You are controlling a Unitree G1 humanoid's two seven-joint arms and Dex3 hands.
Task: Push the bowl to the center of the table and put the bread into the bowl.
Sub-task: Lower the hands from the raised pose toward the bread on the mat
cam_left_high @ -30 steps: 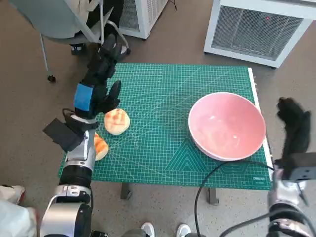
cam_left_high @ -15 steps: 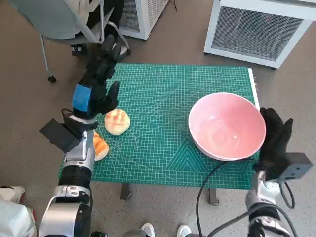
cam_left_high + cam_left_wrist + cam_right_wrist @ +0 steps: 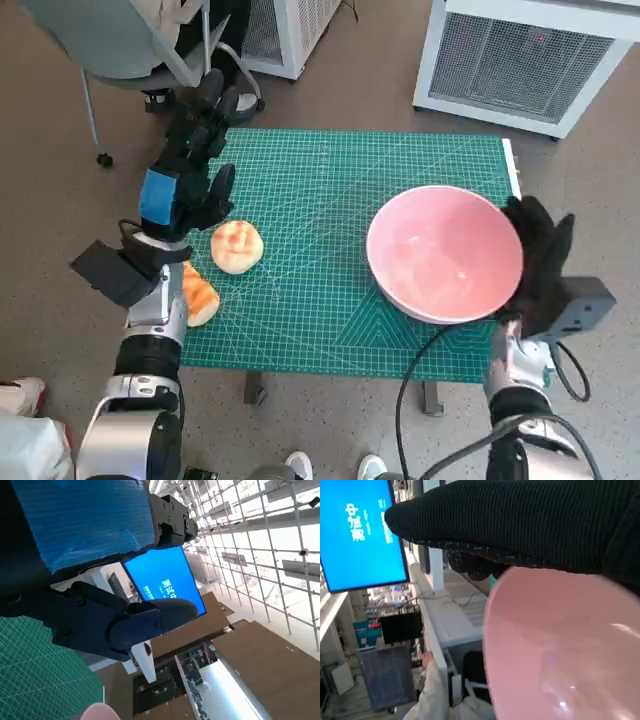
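A large pink bowl (image 3: 445, 253) sits on the right part of the green cutting mat (image 3: 330, 190); its rim (image 3: 555, 645) fills the right wrist view. My gloved right hand (image 3: 540, 262) presses flat against the bowl's right side, fingers apart. A round golden bread bun (image 3: 237, 246) lies near the mat's left edge. A second, longer bread piece (image 3: 199, 295) lies at the front left corner beside my forearm. My blue-taped left hand (image 3: 187, 170) hovers just behind the round bun, fingers spread and holding nothing.
A grey chair (image 3: 130, 50) stands behind the table's left corner, with a person's dark legs (image 3: 215, 30) beside it. White cabinets (image 3: 520, 55) stand behind the table. A black cable (image 3: 420, 370) hangs along the front edge. A person (image 3: 435, 690) shows in the right wrist view.
My right hand came in from the table's right side to touch the bowl. The bowl has slid a little leftward. My left hand barely moved.
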